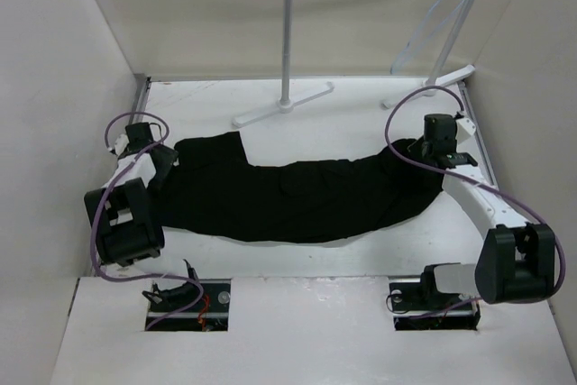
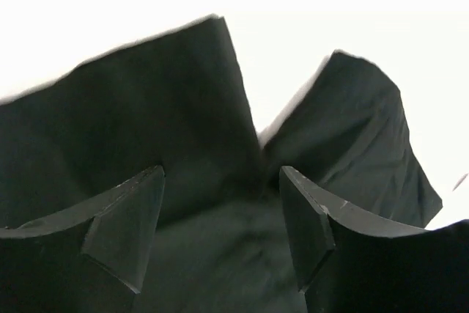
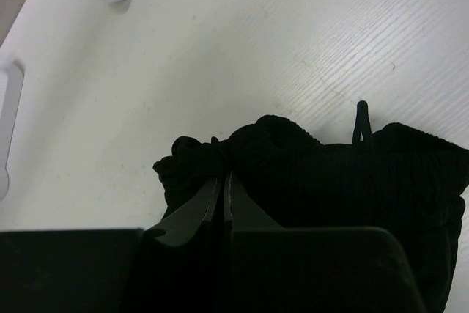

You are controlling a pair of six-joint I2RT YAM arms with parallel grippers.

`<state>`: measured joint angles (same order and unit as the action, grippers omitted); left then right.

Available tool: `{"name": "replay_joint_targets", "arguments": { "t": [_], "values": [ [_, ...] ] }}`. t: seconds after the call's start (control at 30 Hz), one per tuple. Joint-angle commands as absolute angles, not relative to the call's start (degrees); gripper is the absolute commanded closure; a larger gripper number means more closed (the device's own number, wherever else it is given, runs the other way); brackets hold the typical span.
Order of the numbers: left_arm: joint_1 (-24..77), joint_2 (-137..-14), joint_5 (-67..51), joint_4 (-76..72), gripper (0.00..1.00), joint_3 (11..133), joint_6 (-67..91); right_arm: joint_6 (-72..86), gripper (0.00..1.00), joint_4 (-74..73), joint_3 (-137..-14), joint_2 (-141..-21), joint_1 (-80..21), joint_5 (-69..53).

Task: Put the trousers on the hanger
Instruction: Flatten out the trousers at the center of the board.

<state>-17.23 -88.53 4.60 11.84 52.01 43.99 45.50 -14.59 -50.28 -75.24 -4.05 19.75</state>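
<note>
Trousers (image 1: 297, 196) lie flat across desk (image 1: 361, 114), legs at left edge, waist at right edge. R pincer (image 3: 223, 185) clamped on waistband; L pincer (image 2: 220, 181) wide above leg ends, holding nothing. Step, prob: straightening before hanging. Next needs hanger (image 1: 422, 33), hung on rack (image 1: 288, 33) at far right corner. Room: bare strip along far edge, btwn rack feet.

The trousers (image 1: 297, 196) are soft matt black cloth, ribbed at the gathered waist. The table (image 3: 293, 34) is white, matt and faintly grooved. The rack (image 1: 288, 42) is smooth white tubing, slightly glossy.
</note>
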Motion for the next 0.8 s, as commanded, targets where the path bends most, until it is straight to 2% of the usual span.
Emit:
{"name": "replay_joint_targets", "arguments": {
  "t": [0.0,0.07,0.13,0.17,0.23,0.27,0.3,0.57,0.67,0.77],
  "values": [
    [-17.54,-91.84,4.74,9.32,0.39,55.63,45.00,45.79,0.96,-12.48,-49.57,-72.25,-5.23,18.63],
    [-17.54,-94.12,4.92,9.40,0.41,56.95,44.91,45.53,0.96,-12.66,-48.96,-71.02,-5.75,18.46],
    [-17.19,-95.79,4.92,8.97,0.49,57.83,44.83,45.18,0.96,-12.83,-48.17,-70.05,-6.28,18.37],
    [-17.01,-96.58,5.18,9.05,0.57,58.18,44.82,45.18,0.96,-12.92,-47.82,-69.44,-6.37,18.37],
    [-17.45,-97.64,6.41,9.66,0.81,58.45,45.17,45.09,0.96,-13.36,-47.46,-68.30,-6.72,18.28],
    [-17.71,-97.21,7.03,10.28,0.89,58.19,45.35,45.00,0.96,-13.97,-47.37,-67.51,-6.98,18.37],
    [-18.15,-95.99,8.08,11.07,0.93,57.75,45.96,44.91,0.96,-14.58,-47.29,-66.72,-7.07,18.46],
    [-22.44,-61.57,22.05,25.11,1.00,52.29,48.78,43.07,0.97,-25.30,-43.95,-49.51,-7.25,18.99],
    [-24.57,-52.14,24.51,33.90,1.00,59.56,48.61,43.50,0.98,-33.10,-45.25,-39.23,-8.39,19.16],
    [-22.12,-48.09,29.34,38.75,1.00,68.88,46.85,43.68,0.98,-41.02,-49.20,-31.66,-9.44,19.86]
  ]
}}
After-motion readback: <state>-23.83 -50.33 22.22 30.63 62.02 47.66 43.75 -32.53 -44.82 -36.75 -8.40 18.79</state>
